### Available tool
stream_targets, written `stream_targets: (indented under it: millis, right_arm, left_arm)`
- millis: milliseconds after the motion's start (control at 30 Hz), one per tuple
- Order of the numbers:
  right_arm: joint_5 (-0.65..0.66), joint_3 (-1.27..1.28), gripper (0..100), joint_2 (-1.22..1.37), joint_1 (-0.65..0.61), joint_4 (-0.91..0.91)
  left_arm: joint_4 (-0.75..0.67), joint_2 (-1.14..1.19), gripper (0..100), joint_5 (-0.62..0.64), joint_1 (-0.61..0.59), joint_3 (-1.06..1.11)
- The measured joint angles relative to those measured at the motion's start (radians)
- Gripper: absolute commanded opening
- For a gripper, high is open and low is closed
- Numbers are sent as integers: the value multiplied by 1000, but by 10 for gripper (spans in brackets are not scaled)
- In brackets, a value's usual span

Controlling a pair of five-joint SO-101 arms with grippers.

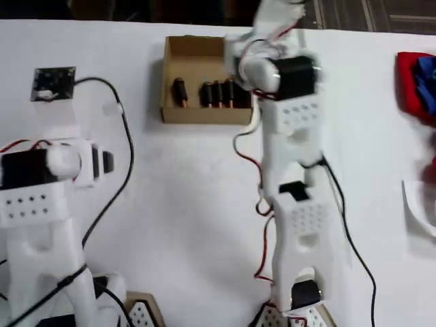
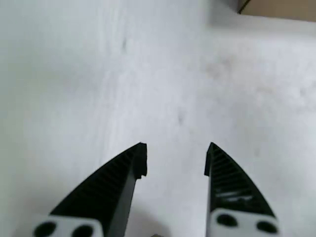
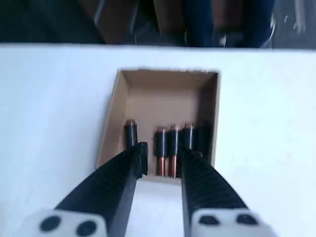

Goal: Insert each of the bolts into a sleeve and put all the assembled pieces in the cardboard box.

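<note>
— Where were the pieces [image 1: 216, 94]?

— In the box [image 1: 197, 46], which sat at the table's [image 1: 184, 204] far edge, about midway along it. A lone piece [image 3: 130, 132] lay toward the box's left wall. The others, four as best I could count, lay side by side toward its right wall.

— How did they lie?

— Flat on the box floor. Their long axes ran from the table's far edge toward its near edge, and the copper ends pointed at the box's near wall.

— And the right gripper [image 3: 165, 158]?

— It hung over that near wall with its jaws apart and nothing between them. The row of pieces lay straight ahead of it and just below. The right arm [image 1: 293, 116] stretched from the near edge in line with the pieces, so the jaws opened across their long axes.

— The left one?

— The left gripper [image 2: 176, 158] was also spread and empty, over bare table nearer the left edge. A corner of the box [image 2: 281, 7] showed farther off from it.

— So which arm was nearer?

— The right, plainly. The left arm [image 1: 48, 170] stood well apart from the box.

— What would a next move call for?

— Every piece I could count already lay in the box, so I judged the task close to done. The right gripper would mostly need to lift clear of the near wall without catching it.
</note>
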Motion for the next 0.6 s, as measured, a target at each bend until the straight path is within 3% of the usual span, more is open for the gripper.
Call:
stream_targets:
  millis: [267, 433, 600]
  right_arm:
    - [0, 339, 87, -571, 2, 2]
    - [0, 884, 91, -1060, 0, 3]
    - [0, 1576, 91, -1502, 3, -20]
  left_arm:
    - [92, -11, 211, 0, -2, -72]
    - [92, -132, 211, 0, -12, -41]
    - [92, -413, 211, -21, 46, 201]
